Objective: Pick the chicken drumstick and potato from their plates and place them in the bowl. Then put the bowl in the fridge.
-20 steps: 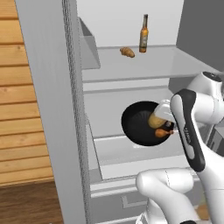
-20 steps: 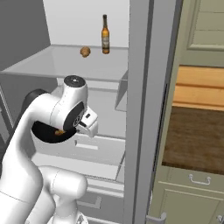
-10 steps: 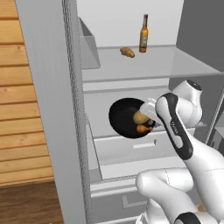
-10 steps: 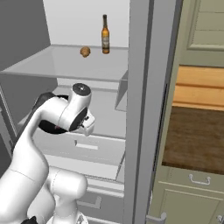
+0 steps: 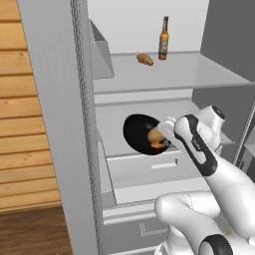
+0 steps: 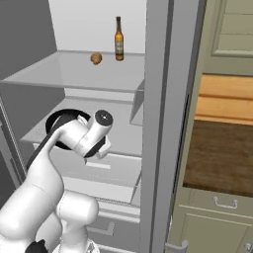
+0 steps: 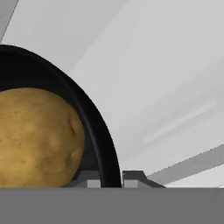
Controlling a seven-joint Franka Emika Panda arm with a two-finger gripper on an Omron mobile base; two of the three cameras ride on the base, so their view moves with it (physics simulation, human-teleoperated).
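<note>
Fingers point(image 7: 132, 176) of the gripper point(image 7: 110, 180) were pinched on the rim of the black bowl point(image 5: 138, 132) — it sat over the fridge's point(image 5: 164, 74) middle shelf, above the drawer. Inside lay the potato point(image 7: 37, 138) and the chicken drumstick point(image 5: 156, 145) — side by side.

Upper shelf point(image 5: 199, 69) roofs the bowl point(image 5: 137, 132); bare shelf beside it.

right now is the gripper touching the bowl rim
Touching. In the hand view the gripper has its fingertips closed on either side of the black bowl rim, no gap.
</note>
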